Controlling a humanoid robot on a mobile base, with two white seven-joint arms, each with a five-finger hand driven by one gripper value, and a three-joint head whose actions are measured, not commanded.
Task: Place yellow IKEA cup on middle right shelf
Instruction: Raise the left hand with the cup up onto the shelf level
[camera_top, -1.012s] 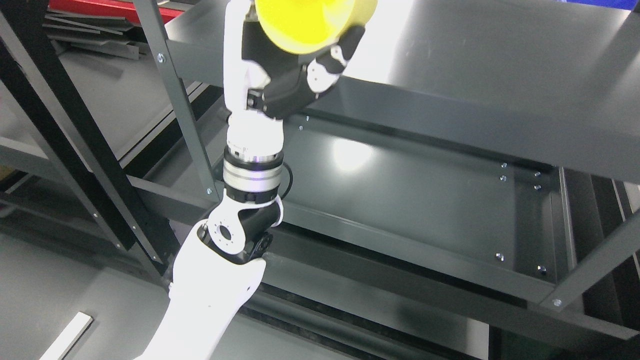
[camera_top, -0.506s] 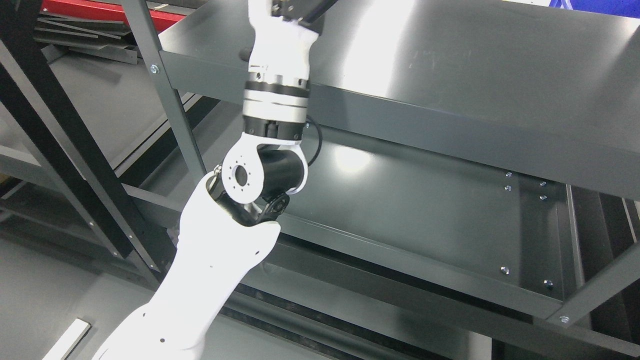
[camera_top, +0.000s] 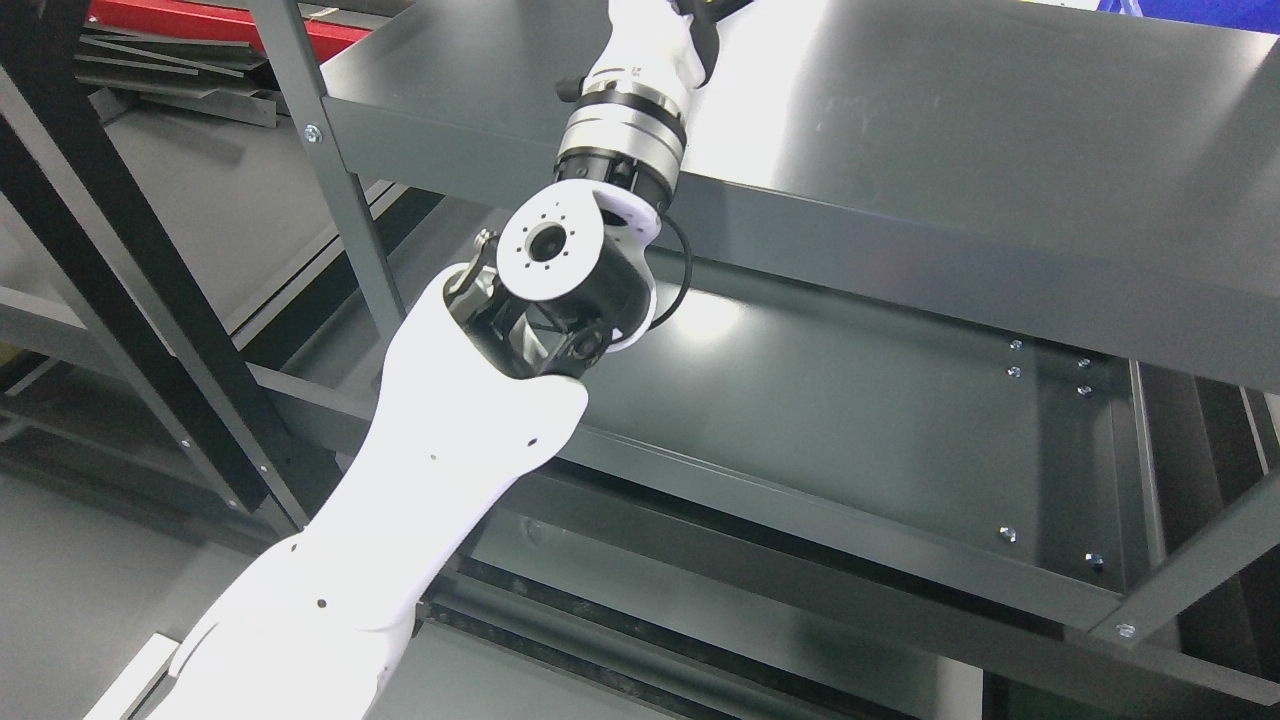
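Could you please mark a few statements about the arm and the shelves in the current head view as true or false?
1. The left arm comes in from the lower left and reaches up past the front edge of the upper shelf. True.
2. The yellow cup is in plain view on the lower shelf. False: no cup shows anywhere, and the lower shelf shows only bare metal and bolts.
3. The hand on this arm is cut off by the picture's top edge. True.
4. The right arm crosses the lower shelf. False: only one arm shows in the picture.
5. A red object lies at the top left, behind the shelf post. True.
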